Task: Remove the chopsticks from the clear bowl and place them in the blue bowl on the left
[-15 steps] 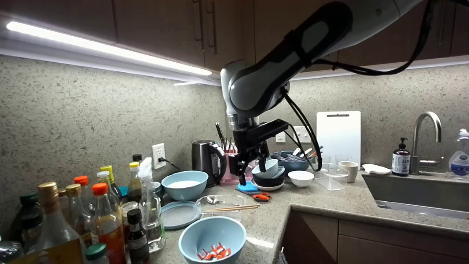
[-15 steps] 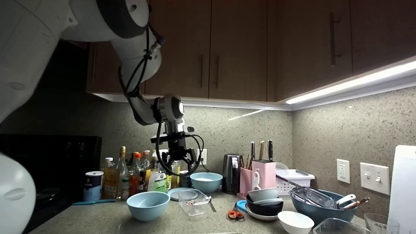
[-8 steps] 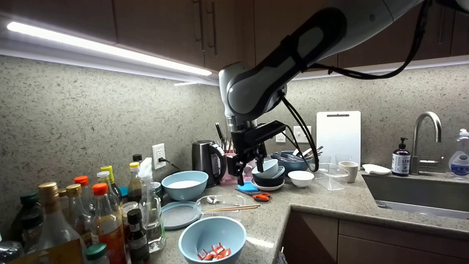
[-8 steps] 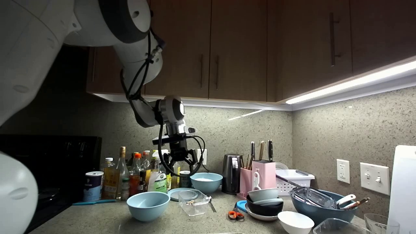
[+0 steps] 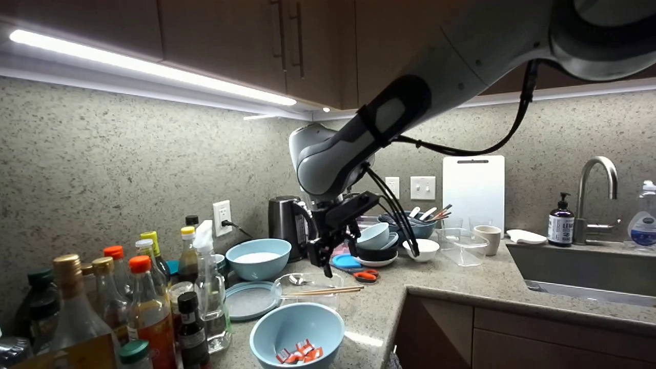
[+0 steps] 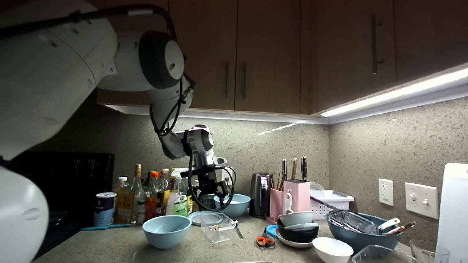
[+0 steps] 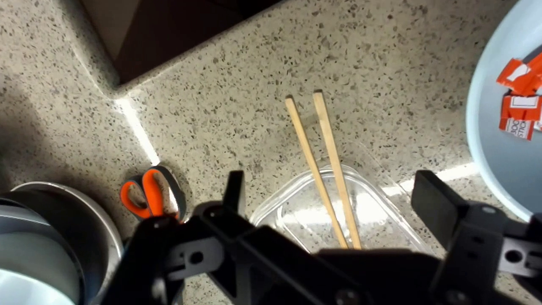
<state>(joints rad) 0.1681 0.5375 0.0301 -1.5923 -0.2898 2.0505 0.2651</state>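
We find the pincer [image 7: 332, 197] wide and holding nothing, above the clear plastic container [image 7: 305, 218]. The 2 wooden chopsticks [image 7: 337, 168] slant in it and jut past its rim over the bench [image 7: 237, 127]. They are thin and lie slightly apart, so we judge that an off-centre squeeze could catch only 1 and let its mate roll free; reaching too low could knock the rim and shove the container along.

In an exterior view we take the light-blue bowl [image 6: 166, 235] on the left as the likely target, its contents hidden; the wrist view shows red wrappers [image 7: 523, 103] in it. In an exterior view a far blue bowl [image 5: 259, 272] stands farther left, inviting a mix-up. The wrist view loses the chopsticks' lower ends behind the pincer and misses the spoon-like utensil [image 5: 296, 279], in or behind the container; we cannot tell which.
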